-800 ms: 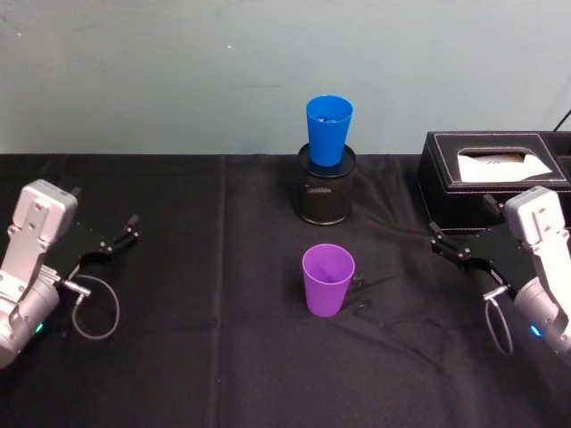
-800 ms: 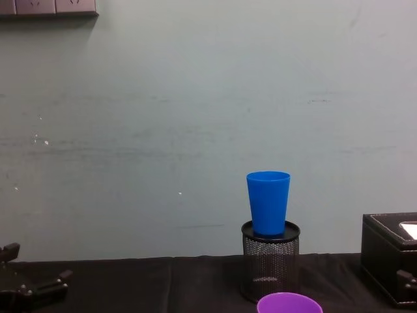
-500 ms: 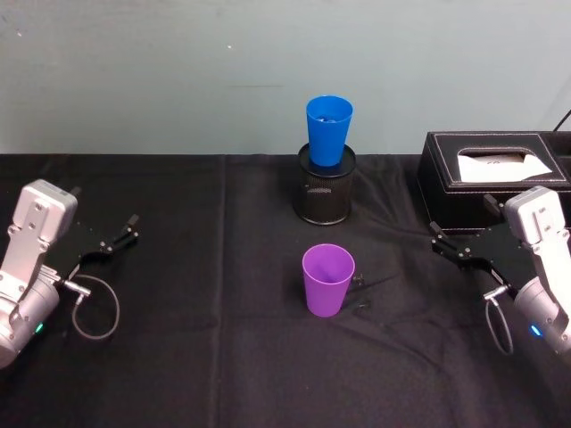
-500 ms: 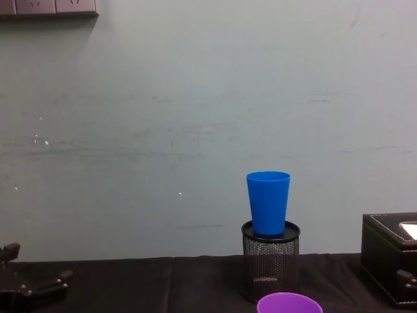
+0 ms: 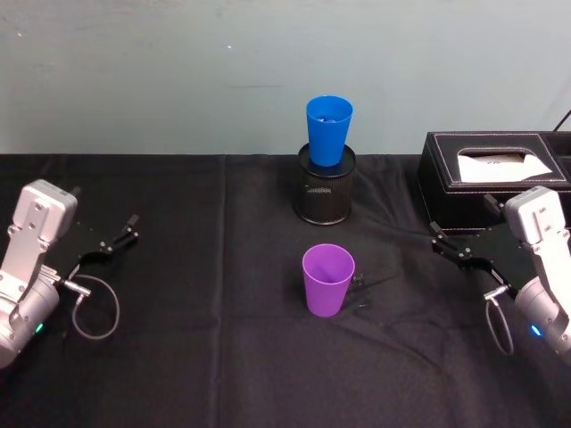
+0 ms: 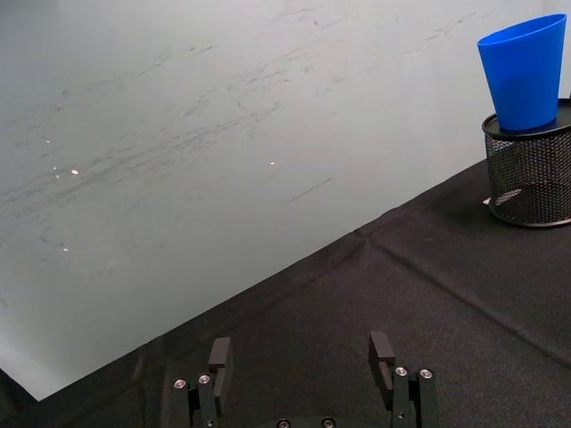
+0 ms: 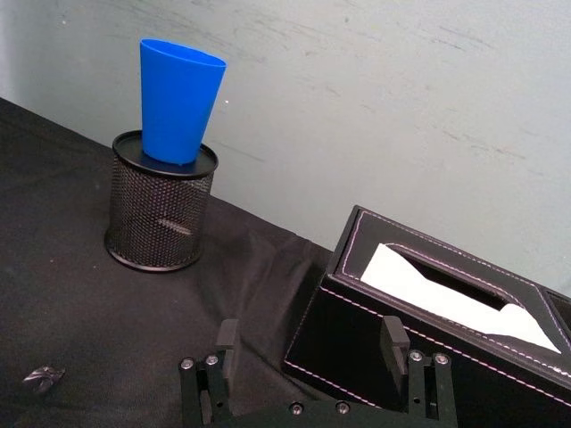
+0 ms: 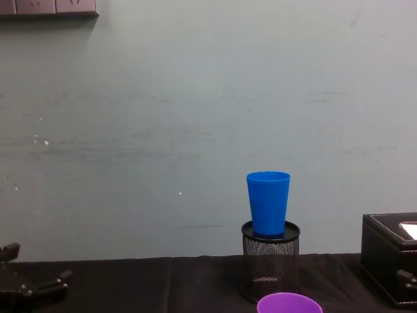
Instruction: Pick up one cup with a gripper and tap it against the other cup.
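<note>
Purple cup (image 5: 327, 279): smooth plastic tumbler, tapered, wider at rim, upright w/ open end up, mid-table (image 5: 223, 357), nothing touching it. Blue cup (image 5: 328, 130): same shape, bright blue, upright, base resting on top of black mesh holder (image 5: 326, 198) behind purple cup, well apart from it. R gripper (image 5: 439, 239): black, flat fingers spread, low at table's right side, pointing twd cups, well apart from both.

2 cups, purple cup (image 5: 327, 278) and blue cup (image 5: 328, 129), 1 mesh holder (image 5: 326, 198), 1 tissue box (image 5: 486, 183), 2 grippers, left gripper (image 5: 119, 234) and right gripper (image 5: 436, 239)
</note>
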Tool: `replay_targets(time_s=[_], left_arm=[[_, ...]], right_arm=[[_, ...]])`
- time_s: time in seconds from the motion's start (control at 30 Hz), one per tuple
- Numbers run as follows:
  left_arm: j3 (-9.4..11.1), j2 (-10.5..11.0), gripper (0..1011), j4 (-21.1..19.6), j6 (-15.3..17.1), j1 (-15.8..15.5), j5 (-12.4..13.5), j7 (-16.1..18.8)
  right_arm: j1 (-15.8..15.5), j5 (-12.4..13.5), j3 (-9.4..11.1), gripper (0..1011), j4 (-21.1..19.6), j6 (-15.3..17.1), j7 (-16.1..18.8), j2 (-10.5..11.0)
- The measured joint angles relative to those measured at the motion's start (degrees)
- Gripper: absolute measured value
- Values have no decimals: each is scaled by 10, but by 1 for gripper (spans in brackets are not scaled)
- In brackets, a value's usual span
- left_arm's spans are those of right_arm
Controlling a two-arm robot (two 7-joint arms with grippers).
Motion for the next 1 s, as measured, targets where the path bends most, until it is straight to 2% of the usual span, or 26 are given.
replay_targets(time_s=[0.53, 0.63, 0.77, 0.87, 0.9, 1.0], left_arm=[[0, 0, 1000, 0, 0, 0, 0, 0], [0, 0, 1000, 0, 0, 0, 0, 0], [0, 0, 1000, 0, 0, 0, 0, 0], [0, 0, 1000, 0, 0, 0, 0, 0], [0, 0, 1000, 0, 0, 0, 0, 0], [0, 0, 1000, 0, 0, 0, 0, 0]], right_arm=[[0, 0, 0, 1002, 0, 0, 0, 0], [-5, 1, 11, 1002, -7, -10, 3, 2], [-20, 1, 22, 1002, -26, -22, 7, 6], [-49, 4, 31, 1002, -57, -35, 10, 13], [-49, 4, 31, 1002, -57, -35, 10, 13], [-88, 10, 36, 1002, -88, -52, 20, 21]])
